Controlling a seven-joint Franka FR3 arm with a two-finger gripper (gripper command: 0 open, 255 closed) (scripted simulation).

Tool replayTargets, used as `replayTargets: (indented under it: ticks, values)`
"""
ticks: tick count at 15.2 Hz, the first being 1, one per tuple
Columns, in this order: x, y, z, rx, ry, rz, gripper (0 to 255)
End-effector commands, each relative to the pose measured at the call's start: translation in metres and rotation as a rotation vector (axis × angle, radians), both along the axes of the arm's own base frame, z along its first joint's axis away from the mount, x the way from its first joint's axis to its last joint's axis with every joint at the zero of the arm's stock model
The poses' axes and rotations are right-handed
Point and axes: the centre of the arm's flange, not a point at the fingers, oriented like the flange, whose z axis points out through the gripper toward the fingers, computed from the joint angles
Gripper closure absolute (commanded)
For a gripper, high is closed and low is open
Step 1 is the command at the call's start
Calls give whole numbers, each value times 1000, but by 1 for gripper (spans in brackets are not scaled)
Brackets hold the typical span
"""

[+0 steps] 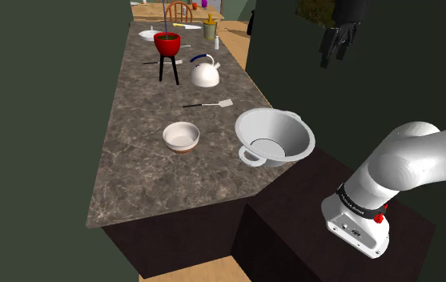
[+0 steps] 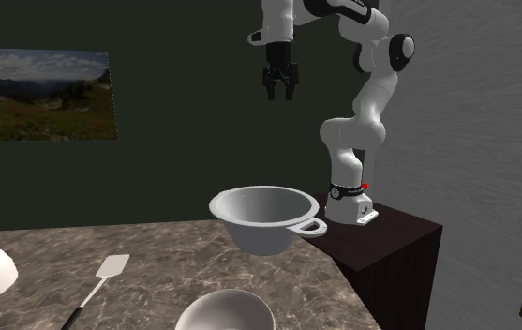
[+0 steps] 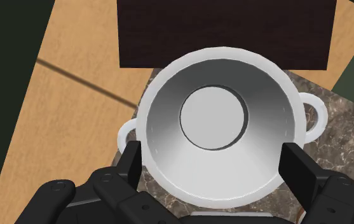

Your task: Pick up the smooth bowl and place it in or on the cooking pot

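1. The small round white smooth bowl, brownish low on its outside, stands upright and empty on the mottled brown stone-look countertop; its rim also shows at the lower edge of the second exterior view
2. It lies to the shoulder view's left of the wide pale grey cooking pot with two loop handles, near it but not touching
3. That cooking pot sits at the countertop's corner, just beside my dark box stand, and is empty with a flat round bottom
4. My all-black two-finger gripper hangs high in the air, well apart from the smooth bowl
5. Through the wrist view I look straight down into the cooking pot, with my gripper above it
6. My jaws stand wide apart with nothing held between them
7. Farther along the countertop, a spatula with a pale blade and dark handle lies flat, then a white kettle with a dark handle, then a red bowl on a black three-legged stand
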Motion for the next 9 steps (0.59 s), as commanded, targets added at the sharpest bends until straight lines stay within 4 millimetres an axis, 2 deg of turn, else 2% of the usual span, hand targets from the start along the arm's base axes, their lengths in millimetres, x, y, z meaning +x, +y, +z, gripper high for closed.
replayTargets:
  ticks: [1, 9]
  values:
    - [0, 0, 0, 0, 0, 0, 0]
    - [63, 41, -71, 37, 4, -21, 0]
